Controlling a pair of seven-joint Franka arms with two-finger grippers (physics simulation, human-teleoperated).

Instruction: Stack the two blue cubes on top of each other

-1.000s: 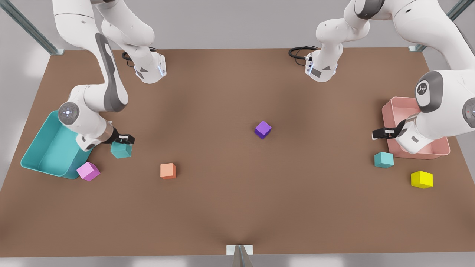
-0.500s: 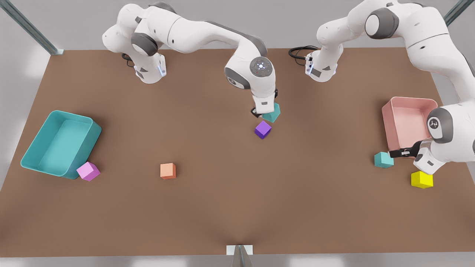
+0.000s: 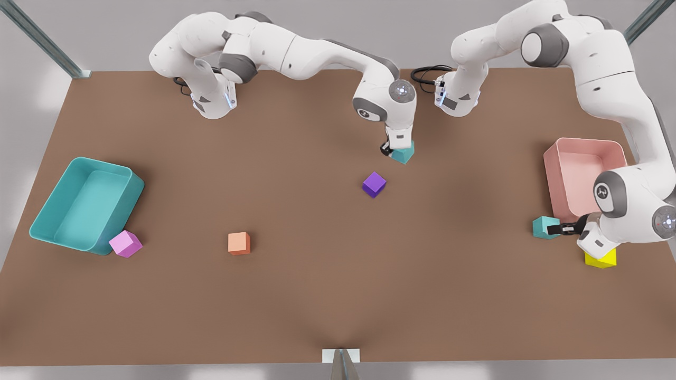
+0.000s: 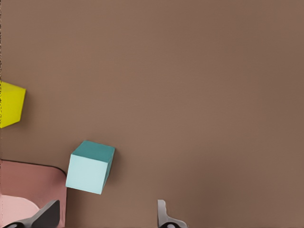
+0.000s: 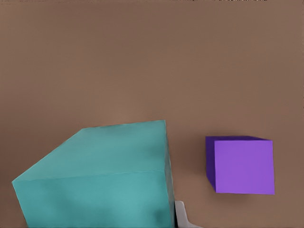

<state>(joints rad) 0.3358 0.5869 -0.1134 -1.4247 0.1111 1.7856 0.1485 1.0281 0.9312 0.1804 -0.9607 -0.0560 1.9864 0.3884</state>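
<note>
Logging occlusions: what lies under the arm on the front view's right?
The yellow cube, its upper part covered by the wrist. The left tool, open, points at the nearby blue cube; the right tool holds the other blue cube mid-table.

A plain brown worktop (image 3: 296, 295) is seen under soft, even light, with faint shading near its middle. It is bordered by a pale grey surround (image 3: 31, 105), and slanted metal struts (image 3: 39, 39) are set at its far corners.
</note>
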